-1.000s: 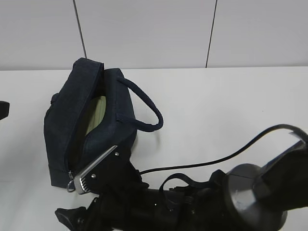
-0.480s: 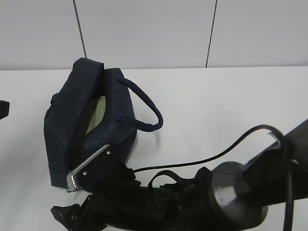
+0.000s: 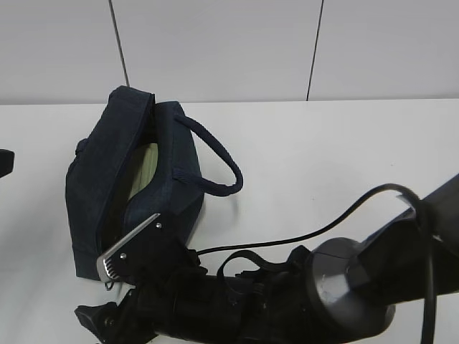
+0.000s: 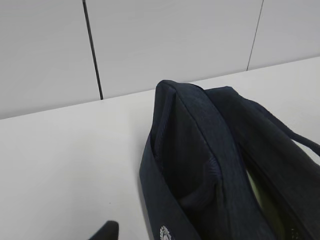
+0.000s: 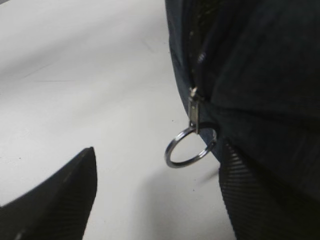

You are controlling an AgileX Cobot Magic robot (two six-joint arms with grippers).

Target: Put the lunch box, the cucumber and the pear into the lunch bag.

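The navy lunch bag (image 3: 129,186) lies on the white table with its zipper slit open. The pale green lunch box (image 3: 147,168) shows inside it, and as a sliver in the left wrist view (image 4: 260,196). The cucumber and the pear are out of view. My right gripper (image 5: 157,195) is open at the bag's near end. The metal ring pull (image 5: 189,147) hangs between its fingers, close to the right finger (image 5: 260,200) and untouched. My left gripper (image 3: 3,163) stays at the far left, apart from the bag (image 4: 215,165); only one fingertip (image 4: 106,231) shows.
The right arm (image 3: 301,301) with its cable crosses the front of the table. The bag's looped handle (image 3: 219,161) sticks out to the right. A tiled wall (image 3: 229,43) runs behind the table.
My right gripper has shifted a little left and closer along the bag's near end. The bag and the left arm have not moved.
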